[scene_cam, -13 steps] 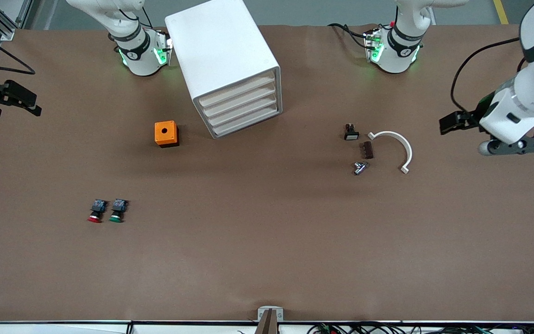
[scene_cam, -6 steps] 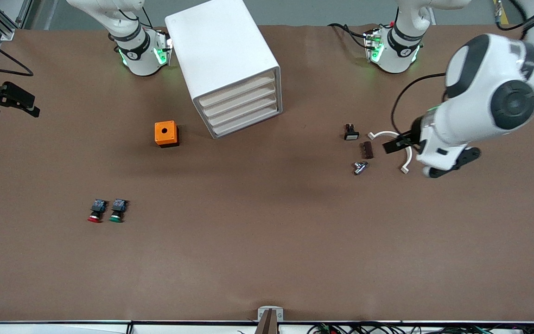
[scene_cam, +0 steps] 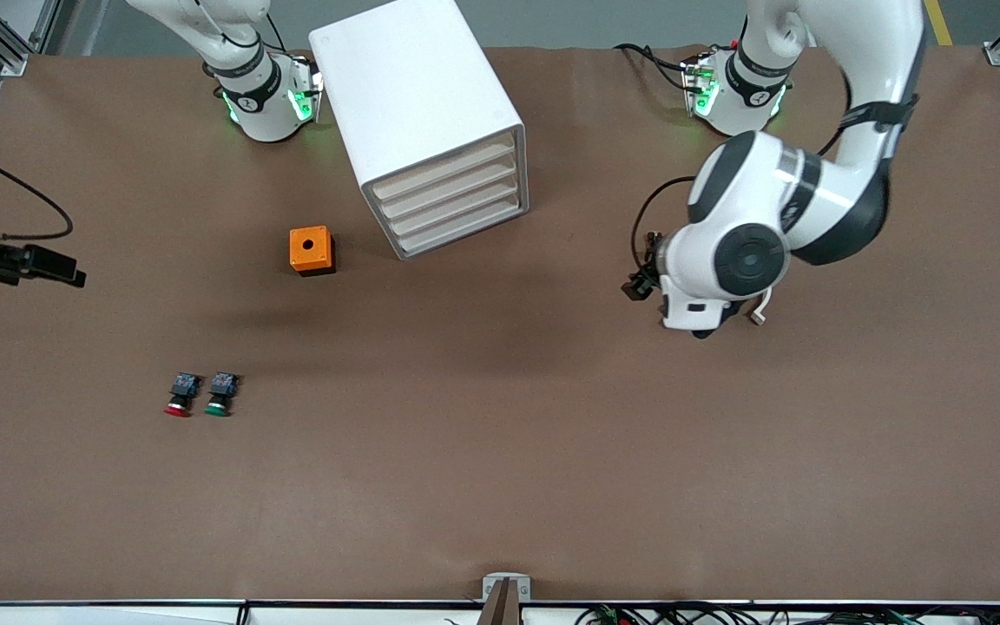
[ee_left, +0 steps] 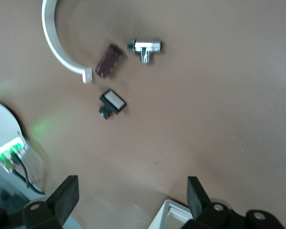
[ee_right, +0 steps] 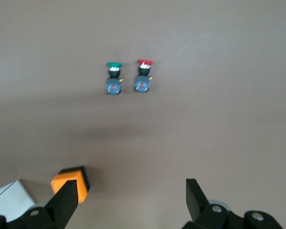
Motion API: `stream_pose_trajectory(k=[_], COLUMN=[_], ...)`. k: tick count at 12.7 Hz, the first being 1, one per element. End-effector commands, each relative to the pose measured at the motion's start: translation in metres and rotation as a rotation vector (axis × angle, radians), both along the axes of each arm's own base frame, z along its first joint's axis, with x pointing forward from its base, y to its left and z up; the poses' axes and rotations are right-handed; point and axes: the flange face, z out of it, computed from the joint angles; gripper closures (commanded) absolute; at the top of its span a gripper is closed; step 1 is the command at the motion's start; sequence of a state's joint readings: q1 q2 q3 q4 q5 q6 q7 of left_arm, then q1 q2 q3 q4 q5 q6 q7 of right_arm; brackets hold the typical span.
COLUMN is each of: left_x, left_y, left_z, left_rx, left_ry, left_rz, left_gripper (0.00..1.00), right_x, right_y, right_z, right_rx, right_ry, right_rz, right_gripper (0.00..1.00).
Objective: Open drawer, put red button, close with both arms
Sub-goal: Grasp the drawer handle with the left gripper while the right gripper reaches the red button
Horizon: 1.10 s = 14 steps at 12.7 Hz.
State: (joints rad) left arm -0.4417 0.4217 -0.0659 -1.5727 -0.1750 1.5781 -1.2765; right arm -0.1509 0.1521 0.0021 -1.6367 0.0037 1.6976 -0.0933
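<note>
The white cabinet (scene_cam: 417, 104) stands between the arm bases, and its several beige-rimmed drawers (scene_cam: 452, 204) are all shut. The red button (scene_cam: 177, 396) lies beside the green one (scene_cam: 219, 394), nearer the front camera toward the right arm's end. It also shows in the right wrist view (ee_right: 144, 76). My right gripper (ee_right: 131, 198) is open and empty, up in the air at the right arm's end of the table. My left gripper (ee_left: 131, 198) is open and empty. It is over the table between the cabinet and the small parts, partly hidden under the left arm (scene_cam: 739, 260) in the front view.
An orange box (scene_cam: 311, 250) with a round hole sits beside the cabinet's front. Under the left arm lie a white curved piece (ee_left: 55, 43), a brown block (ee_left: 108, 60), a chrome fitting (ee_left: 145, 46) and a small black switch (ee_left: 112, 102).
The left arm has swung in from its end of the table and now covers the small parts. The right arm's hand has shifted a little nearer the front camera.
</note>
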Motion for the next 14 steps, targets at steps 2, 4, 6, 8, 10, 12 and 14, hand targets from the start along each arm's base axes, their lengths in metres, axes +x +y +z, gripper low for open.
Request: stream_pose_trajectory(k=[2,4,6,8,10,12,14], left_x=[-0.018,-0.032,-0.050,-0.066,-0.086,-0.091,-0.094], left_y=[-0.064,-0.095,-0.120,-0.137,-0.159,-0.169,-0.177], left_z=[-0.054,-0.079,-0.095,-0.116,-0.127,-0.125,-0.132], left_rx=[0.098,0.141,0.149,0.198,0.257,0.250,0.292], left_ry=[0.082,0.124,0.212,0.302,0.380,0.492,0.601], left_rz=[0.214,0.362,0.444,0.553,0.657,0.756,0.876], left_gripper=[0.00,0.00,0.00,0.00,0.00,0.00,0.00], right_x=[0.032,0.035,0.045,0.053,0.053,0.051,0.042], right_y=[-0.011,-0.006,-0.007,-0.010,-0.010,-0.001,0.008], right_z=[-0.075,-0.117,-0.160,-0.206,-0.247,-0.274,-0.301], right_rx=[-0.024,-0.004,-0.002,0.020,0.041,0.038,0.030], right_ry=[-0.068,-0.121,-0.143,-0.153,-0.144,-0.147,-0.178], right_rz=[-0.057,-0.099,-0.105,-0.134,-0.161,-0.185,-0.206], right_gripper=[0.00,0.00,0.00,0.00,0.00,0.00,0.00])
